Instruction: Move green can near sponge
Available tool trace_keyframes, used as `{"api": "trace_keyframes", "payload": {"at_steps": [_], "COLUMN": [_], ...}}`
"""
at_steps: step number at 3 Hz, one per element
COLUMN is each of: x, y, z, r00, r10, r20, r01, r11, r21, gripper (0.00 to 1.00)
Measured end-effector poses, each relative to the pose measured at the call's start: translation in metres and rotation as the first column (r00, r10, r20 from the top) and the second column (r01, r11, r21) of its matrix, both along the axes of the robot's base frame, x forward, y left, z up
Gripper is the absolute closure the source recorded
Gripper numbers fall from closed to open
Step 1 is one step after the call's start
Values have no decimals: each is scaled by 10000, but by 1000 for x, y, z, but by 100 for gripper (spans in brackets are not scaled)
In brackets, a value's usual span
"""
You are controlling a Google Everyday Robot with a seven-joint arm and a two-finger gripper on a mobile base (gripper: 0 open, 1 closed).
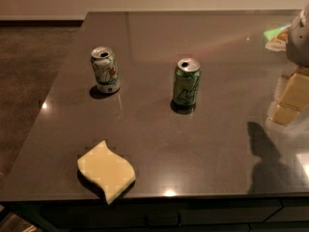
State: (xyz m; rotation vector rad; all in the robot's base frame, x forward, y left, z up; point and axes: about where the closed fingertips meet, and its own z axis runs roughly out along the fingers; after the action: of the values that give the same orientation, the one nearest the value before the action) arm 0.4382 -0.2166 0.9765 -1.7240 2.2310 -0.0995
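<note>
The green can (186, 82) stands upright near the middle of the dark table (217, 144), its silver top open. The pale-yellow wavy sponge (106, 170) lies flat near the table's front left edge, well apart from the can, down and to the left of it. My gripper (300, 36) shows only partly as a grey shape at the right edge, up in the air, far right of the green can and holding nothing that I can see.
A white can with green and orange markings (105, 70) stands upright at the left, behind the sponge. A green-and-white item (277, 36) sits at the right edge. The arm's shadow (264, 149) falls on the front right. Floor lies to the left.
</note>
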Motion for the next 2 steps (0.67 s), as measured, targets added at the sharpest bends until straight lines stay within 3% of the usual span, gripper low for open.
{"api": "trace_keyframes", "payload": {"at_steps": [1,2], "x": [0,19], "y": [0,13], "z": [0,-3], "r00": [10000,9998], "r10": [0,177], "r20": [2,-71], "r01": [0,-176], "r11": [10000,9997], "r21": [0,159], "gripper": [0,0]}}
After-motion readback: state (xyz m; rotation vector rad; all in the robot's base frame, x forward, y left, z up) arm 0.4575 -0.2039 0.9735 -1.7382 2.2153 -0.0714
